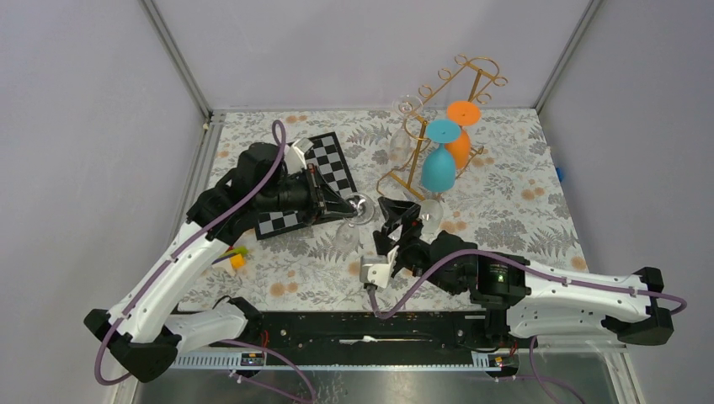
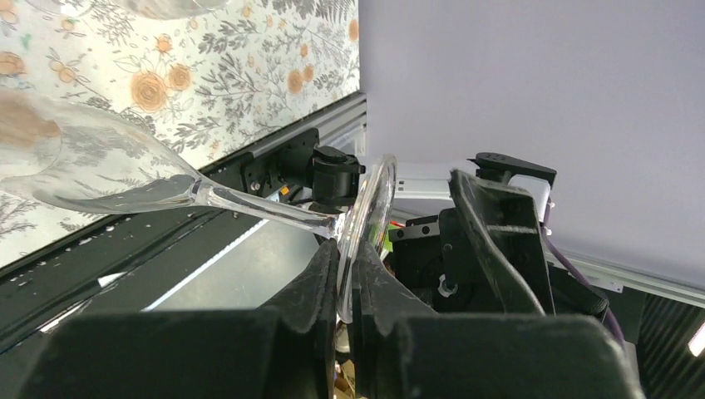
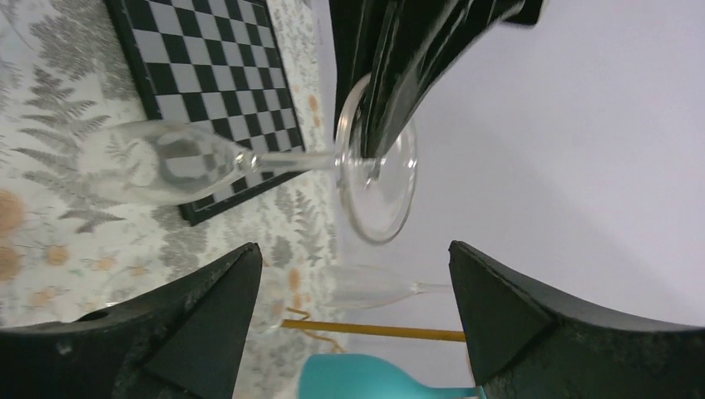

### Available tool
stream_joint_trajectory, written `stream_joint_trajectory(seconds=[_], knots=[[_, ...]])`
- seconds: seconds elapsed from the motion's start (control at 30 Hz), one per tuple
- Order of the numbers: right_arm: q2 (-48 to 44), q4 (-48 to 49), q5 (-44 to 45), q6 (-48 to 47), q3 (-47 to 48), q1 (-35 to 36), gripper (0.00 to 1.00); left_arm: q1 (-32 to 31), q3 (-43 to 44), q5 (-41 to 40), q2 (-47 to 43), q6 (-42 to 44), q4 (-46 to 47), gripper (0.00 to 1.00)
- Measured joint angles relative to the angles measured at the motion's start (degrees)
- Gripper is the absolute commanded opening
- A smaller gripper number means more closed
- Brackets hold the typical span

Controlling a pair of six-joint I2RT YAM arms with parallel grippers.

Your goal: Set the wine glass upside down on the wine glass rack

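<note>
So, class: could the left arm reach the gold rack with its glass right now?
Probably not cleanly: the open right gripper sits close beside the glass held by the left gripper, partly between it and the rack.

No legible text, label, brand, number or sign is found in any of the three views. The chessboard (image 1: 333, 164) carries only plain black and white squares, with no characters on it.
</note>
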Motion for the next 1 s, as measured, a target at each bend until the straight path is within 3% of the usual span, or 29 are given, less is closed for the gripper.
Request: stream_joint_trajectory(seconds=[0.2,0.43,0.73,1.0], knots=[[-2.1,-6.1,0.0,14.8,0.0,0.0,0.98,1.1,0.1,-4.3,-3.4,2.3,-2.7,0.00],[-3.1,-10.2,-0.5,31.1,-0.3,0.0,1.00,3.2,0.3,-8.0,-7.0,5.1,-4.8,0.00],[-8.4,-10.0,-2.2,48.8,-5.0,-0.6,0.96,4.0,0.3,-9.2,-8.5,7.0,-5.5,0.00],[-14.5,-9.0,-9.3,64.2,-9.2,-7.6,0.94,4.3,0.3,-9.2,-8.1,7.7,-5.3,0.00]])
